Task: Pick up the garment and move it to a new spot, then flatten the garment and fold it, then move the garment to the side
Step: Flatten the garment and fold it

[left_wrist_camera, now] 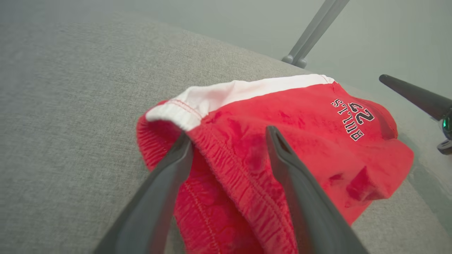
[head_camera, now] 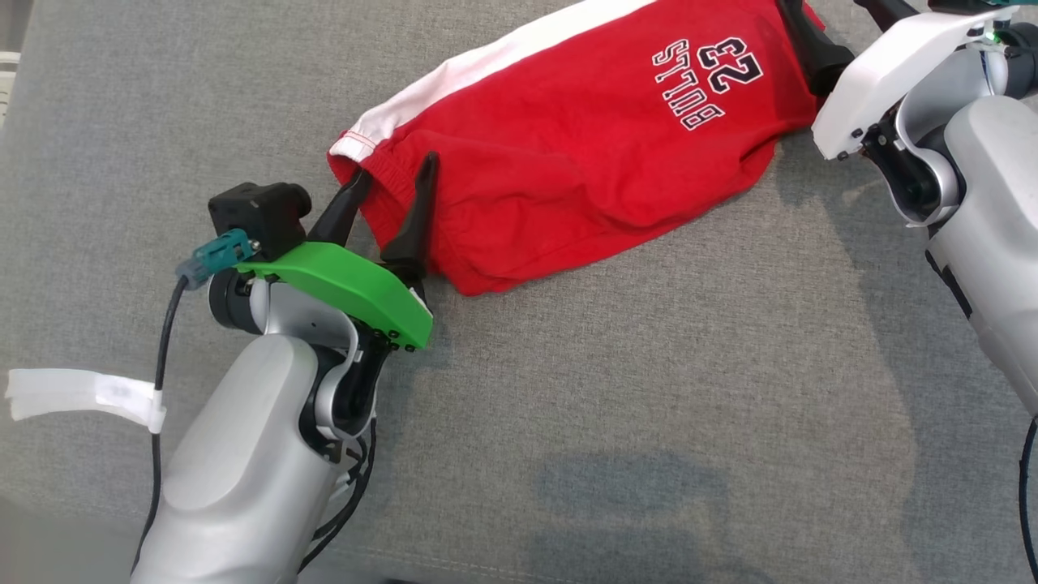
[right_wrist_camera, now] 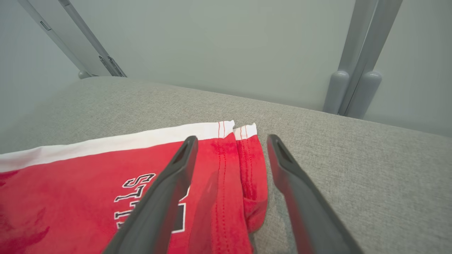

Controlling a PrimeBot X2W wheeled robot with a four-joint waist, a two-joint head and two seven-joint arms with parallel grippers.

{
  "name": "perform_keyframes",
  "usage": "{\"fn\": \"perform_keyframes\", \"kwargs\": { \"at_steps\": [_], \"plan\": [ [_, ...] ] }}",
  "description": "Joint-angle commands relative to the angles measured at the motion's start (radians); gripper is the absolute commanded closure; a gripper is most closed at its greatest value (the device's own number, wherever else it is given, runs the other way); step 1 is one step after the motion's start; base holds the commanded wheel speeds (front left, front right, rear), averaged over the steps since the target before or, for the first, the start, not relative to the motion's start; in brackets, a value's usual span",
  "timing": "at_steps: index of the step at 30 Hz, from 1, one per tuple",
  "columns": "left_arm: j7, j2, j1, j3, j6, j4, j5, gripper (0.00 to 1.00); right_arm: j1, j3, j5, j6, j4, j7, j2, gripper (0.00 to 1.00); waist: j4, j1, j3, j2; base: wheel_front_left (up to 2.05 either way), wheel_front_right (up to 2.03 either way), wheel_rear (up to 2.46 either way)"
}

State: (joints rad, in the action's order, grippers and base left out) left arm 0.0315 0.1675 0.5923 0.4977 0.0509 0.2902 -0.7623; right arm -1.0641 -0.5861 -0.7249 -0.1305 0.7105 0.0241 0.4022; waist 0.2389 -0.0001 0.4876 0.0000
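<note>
garment: red shorts, white side stripe, lying rumpled on the grey cushion, far centre, waistband to the left, leg hem to the right
left gripper: at the waistband end, jaws spread wide, gripping nothing; left finger possibly touching the elastic edge, hard to tell
right gripper: over the leg hem at the far right, jaws spread wide, hem lies loose between the fingers

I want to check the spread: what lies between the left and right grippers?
The red shorts lie between them on the grey cushion, waistband by the left gripper, leg hem by the right gripper, both open; the head view shows it.
</note>
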Motion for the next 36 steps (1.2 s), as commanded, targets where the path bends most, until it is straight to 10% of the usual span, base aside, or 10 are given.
{"fn": "perform_keyframes", "kwargs": {
  "at_steps": [1,14,23,33,35,36],
  "plan": [
    [-0.012,0.011,-0.011,-0.007,-0.005,-0.012,-0.016,0.00,0.024,0.007,0.008,0.000,-0.010,-0.007,0.005,0.00,0.002,0.0001,-0.006,0.0000,0.00,0.00,0.00],
    [-0.149,0.112,-0.090,-0.017,0.032,-0.167,-0.051,0.00,0.053,0.072,0.047,0.000,0.027,-0.093,-0.004,0.00,0.020,0.0001,-0.026,0.0000,0.00,0.00,0.00],
    [-0.025,0.181,-0.229,-0.075,0.166,-0.340,0.041,0.00,0.025,0.111,0.208,0.000,0.163,-0.166,-0.038,0.00,0.066,0.0001,-0.046,0.0000,0.00,0.00,0.00],
    [0.024,0.173,-0.328,-0.107,0.192,-0.398,0.007,0.00,0.079,0.239,0.202,0.000,0.267,-0.255,-0.096,0.00,0.117,0.0001,-0.089,0.0000,0.00,0.00,0.00],
    [0.027,0.172,-0.336,-0.108,0.192,-0.396,0.004,0.00,0.085,0.269,0.185,0.000,0.277,-0.259,-0.104,1.00,0.119,0.0001,-0.099,0.0000,0.00,0.00,0.00],
    [0.028,0.171,-0.341,-0.109,0.192,-0.395,0.000,0.00,0.088,0.285,0.173,0.000,0.282,-0.260,-0.108,1.00,0.119,0.0001,-0.105,0.0000,0.00,0.00,0.00]
  ]
}}
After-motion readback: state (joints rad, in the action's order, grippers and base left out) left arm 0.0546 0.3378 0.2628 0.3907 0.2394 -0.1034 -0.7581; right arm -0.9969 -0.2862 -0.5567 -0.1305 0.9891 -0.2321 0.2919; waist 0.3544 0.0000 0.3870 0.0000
